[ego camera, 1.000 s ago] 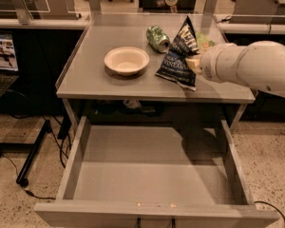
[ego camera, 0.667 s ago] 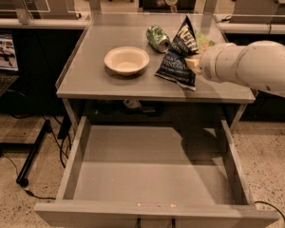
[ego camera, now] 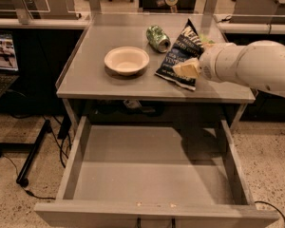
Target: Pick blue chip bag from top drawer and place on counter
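1. The top drawer [ego camera: 152, 175] stands pulled out, with no bag in it.
2. The tabletop [ego camera: 95, 75] carries the blue chip bag [ego camera: 178, 56], which lies propped at a tilt to the right of the white bowl [ego camera: 127, 60].
3. The gripper [ego camera: 186, 69] touches the bag's lower right edge; it has let go of the bag.
4. The gripper has opened in the last second, and the bag has settled a little. The placing looks done, with only pulling back left to do.
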